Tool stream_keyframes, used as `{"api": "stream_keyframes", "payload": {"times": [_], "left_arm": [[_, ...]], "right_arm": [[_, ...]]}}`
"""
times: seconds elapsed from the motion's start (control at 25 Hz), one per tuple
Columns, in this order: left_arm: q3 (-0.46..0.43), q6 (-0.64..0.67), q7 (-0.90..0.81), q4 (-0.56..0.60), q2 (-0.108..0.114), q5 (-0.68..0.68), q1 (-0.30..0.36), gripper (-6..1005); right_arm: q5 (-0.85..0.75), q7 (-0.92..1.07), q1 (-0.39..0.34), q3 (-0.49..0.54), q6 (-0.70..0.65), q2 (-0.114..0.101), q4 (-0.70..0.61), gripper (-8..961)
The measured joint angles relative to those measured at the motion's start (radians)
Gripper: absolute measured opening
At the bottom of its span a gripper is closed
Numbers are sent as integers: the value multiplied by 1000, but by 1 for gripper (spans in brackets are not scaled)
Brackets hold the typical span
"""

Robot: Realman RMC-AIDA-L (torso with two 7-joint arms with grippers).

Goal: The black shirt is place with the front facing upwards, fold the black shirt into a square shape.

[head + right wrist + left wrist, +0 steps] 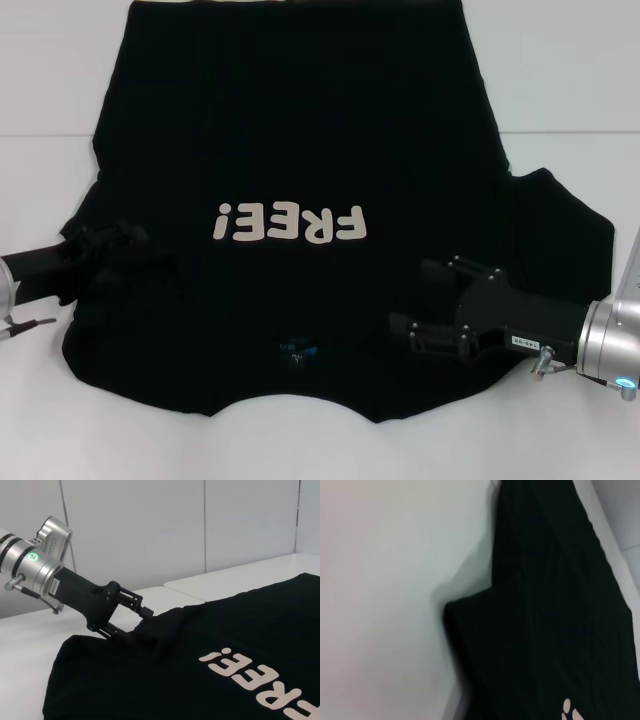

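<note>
The black shirt (300,130) lies spread on the white table (50,80), front up. Its off-white "FREE!" print (290,223) and blue neck label (297,350) are on my side. My left gripper (108,255) is low over the shirt's left sleeve. In the right wrist view the left gripper (137,625) has its jaws apart, with bunched sleeve cloth at the tips. My right gripper (425,298) is open over the shirt's right shoulder area, beside the right sleeve (570,225). The left wrist view shows only the shirt (550,610), table and a bit of wall.
The white table surface (560,60) surrounds the shirt on all sides. A seam line in the table (570,133) runs across behind the sleeves. A pale wall (150,525) stands beyond the table in the right wrist view.
</note>
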Motion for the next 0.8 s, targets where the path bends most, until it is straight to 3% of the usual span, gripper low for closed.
{"api": "stream_keyframes", "payload": {"times": [0.8], "left_arm": [[-9, -44, 37, 9, -13, -81, -5, 769]], "right_arm": [[0, 0, 0, 0, -1, 2, 0, 925]]}}
